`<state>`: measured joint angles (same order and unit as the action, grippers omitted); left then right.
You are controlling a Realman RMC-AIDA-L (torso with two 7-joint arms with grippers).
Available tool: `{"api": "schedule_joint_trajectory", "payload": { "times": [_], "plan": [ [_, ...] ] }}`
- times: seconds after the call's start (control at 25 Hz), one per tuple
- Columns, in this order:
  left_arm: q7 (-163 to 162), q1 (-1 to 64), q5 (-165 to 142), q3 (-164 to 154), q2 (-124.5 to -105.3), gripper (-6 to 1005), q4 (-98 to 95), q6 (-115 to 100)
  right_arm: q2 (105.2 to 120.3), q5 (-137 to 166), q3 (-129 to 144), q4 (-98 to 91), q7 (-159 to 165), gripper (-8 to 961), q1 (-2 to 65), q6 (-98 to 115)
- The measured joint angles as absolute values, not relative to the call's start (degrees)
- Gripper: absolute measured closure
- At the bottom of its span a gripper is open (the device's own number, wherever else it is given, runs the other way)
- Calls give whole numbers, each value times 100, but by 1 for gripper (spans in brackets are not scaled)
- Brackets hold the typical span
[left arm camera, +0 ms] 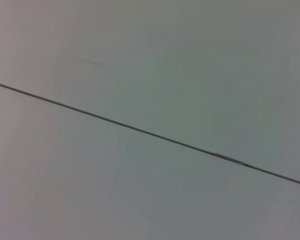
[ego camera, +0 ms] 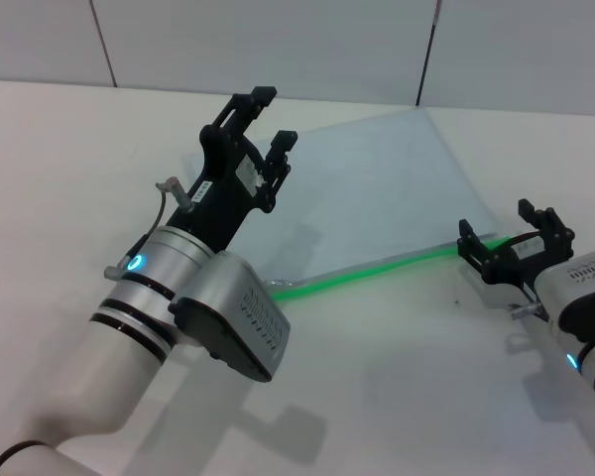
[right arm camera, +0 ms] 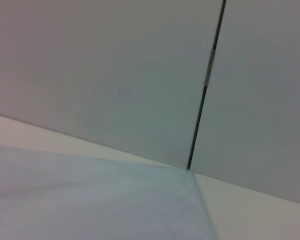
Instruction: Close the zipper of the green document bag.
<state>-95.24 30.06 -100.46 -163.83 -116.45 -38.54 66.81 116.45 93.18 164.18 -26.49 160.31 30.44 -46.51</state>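
The green document bag lies flat on the white table, a translucent pale blue-green pouch; its surface also fills the near part of the right wrist view. The zipper runs as a bright green strip along the bag's near long edge; I cannot make out a slider. My right gripper sits low at the zipper's right end, open, with the strip's end between its black fingers. My left gripper is raised over the bag's left side, open and holding nothing.
The white table stretches around the bag, with a grey panelled wall behind it. The left wrist view shows only wall and a panel seam. My left forearm covers the zipper's left end.
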Motion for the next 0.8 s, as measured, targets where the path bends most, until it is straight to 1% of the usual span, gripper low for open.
{"api": "schedule_joint_trajectory", "payload": {
  "times": [0.08,0.44,0.8],
  "plan": [
    [-9520,3005,-10046,-16383,-11645,405,-3845,6681,11645,9278,16417,-2652,16031,125,3038,-4687],
    [-9696,3005,-10044,-16381,-11662,398,-3723,6695,11645,9209,16400,-2713,16023,125,2994,-5079],
    [-10946,3032,-9862,-16324,-11685,399,-3450,7000,11645,9211,16402,-2900,16023,125,3021,-5687]
  ]
}}
